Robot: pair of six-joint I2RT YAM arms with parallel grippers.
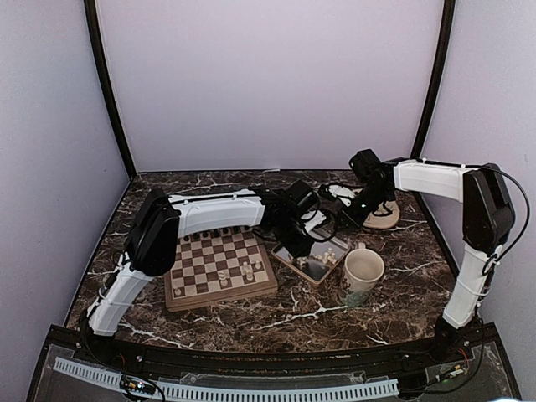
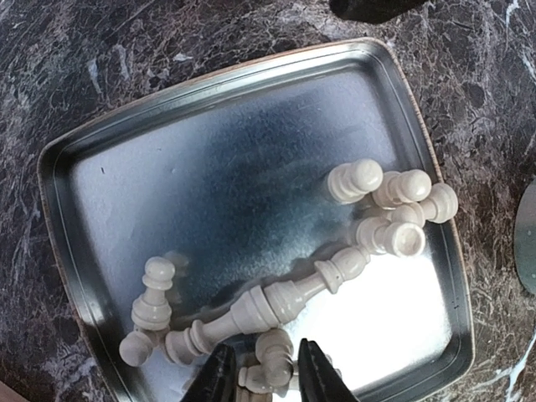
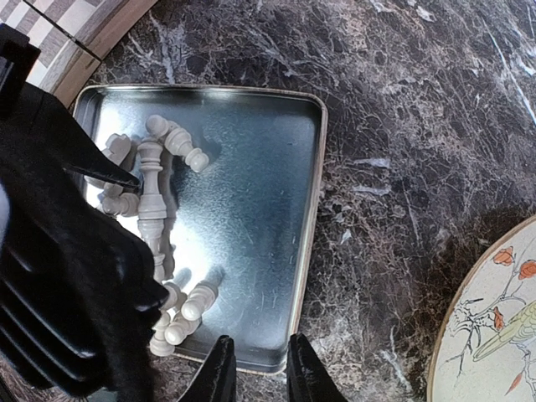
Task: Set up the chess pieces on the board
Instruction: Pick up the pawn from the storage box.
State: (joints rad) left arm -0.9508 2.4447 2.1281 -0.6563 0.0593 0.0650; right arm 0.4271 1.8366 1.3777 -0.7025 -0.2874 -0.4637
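Here the board [image 1: 205, 251] rests on dark marble [image 1: 335, 318] between lilac walls [image 1: 268, 84].

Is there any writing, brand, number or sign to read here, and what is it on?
None can be read.
The mug bears a greenish print, too blurred to tell whether it holds letters.
The plate shows only a painted bird and flowers.
The tray and the board show no lettering.
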